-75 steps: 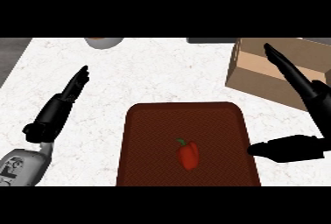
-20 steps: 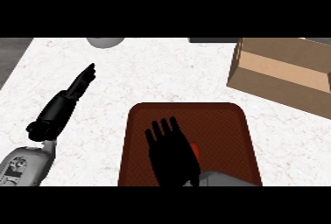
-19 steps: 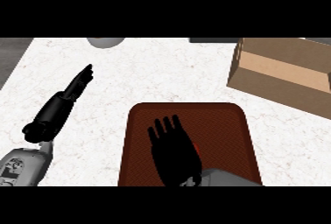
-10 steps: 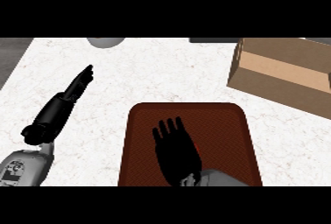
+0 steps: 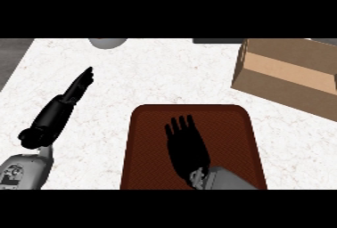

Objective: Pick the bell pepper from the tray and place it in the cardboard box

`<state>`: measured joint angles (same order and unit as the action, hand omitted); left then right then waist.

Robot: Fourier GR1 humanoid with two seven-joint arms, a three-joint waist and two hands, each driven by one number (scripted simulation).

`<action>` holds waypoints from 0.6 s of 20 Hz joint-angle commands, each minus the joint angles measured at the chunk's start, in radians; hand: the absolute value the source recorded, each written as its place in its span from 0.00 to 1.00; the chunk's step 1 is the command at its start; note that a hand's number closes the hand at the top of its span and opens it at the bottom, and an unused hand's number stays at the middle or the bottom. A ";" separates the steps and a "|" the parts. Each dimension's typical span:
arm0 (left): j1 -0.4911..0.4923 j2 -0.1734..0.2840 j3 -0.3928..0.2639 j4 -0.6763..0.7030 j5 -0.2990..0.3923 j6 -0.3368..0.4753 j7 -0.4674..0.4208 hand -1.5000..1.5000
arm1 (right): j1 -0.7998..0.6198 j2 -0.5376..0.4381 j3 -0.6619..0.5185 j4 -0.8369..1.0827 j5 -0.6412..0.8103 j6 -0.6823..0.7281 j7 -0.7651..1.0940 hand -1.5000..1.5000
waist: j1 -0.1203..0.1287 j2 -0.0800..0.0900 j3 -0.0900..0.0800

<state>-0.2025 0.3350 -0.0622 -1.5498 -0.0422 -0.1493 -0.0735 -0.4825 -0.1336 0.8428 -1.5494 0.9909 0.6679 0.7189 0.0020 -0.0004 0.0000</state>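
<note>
Head view: right hand (image 5: 186, 147) lay flat over the middle of the dark red tray (image 5: 145, 133), fingers (image 5: 179, 125) straight and spread, pointing away from the robot, curled round nothing visible. Bell pepper wasn't visible; the palm covered the tray's centre, so couldn't tell if the pepper sat under it. Left hand (image 5: 66, 100) was at the view's left over the white counter (image 5: 164, 71), fingers straight, empty. Cardboard box (image 5: 289, 73) stood at upper right, apart from the tray's far right corner. Grey round object (image 5: 107, 42) at the counter's far edge
</note>
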 commanded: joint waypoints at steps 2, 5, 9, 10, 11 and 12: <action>-0.041 0.006 0.043 0.025 -0.005 -0.037 0.010 0.50 | 0.006 0.005 -0.058 0.116 0.054 -0.081 -0.113 0.00 | 0.001 0.001 0.000; 0.046 -0.009 0.038 -0.048 -0.027 -0.044 0.000 0.50 | 0.065 0.021 -0.046 0.038 0.092 -0.028 -0.107 0.00 | 0.001 -0.001 0.000; -0.027 -0.047 0.033 0.053 -0.048 -0.023 -0.009 0.50 | 0.039 0.011 0.010 0.156 0.124 -0.130 -0.257 1.00 | 0.001 0.002 0.000; -0.039 -0.067 0.010 0.013 -0.065 -0.009 0.033 0.50 | 0.024 -0.014 -0.015 0.111 0.118 -0.110 -0.292 1.00 | 0.000 0.000 0.000; -0.011 -0.043 0.033 -0.001 -0.038 -0.041 0.017 0.50 | 0.008 0.006 -0.009 0.118 0.153 -0.143 -0.282 1.00 | 0.003 0.000 0.000; -0.023 -0.038 0.059 0.120 -0.050 -0.040 -0.090 0.50 | 0.016 -0.029 -0.012 0.125 0.162 -0.197 -0.324 1.00 | -0.002 0.002 0.000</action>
<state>-0.2206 0.2921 -0.0324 -1.5136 -0.0881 -0.1742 -0.0869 -0.4587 -0.1372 0.8225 -1.4397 1.1105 0.5519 0.4802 0.0023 0.0001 0.0000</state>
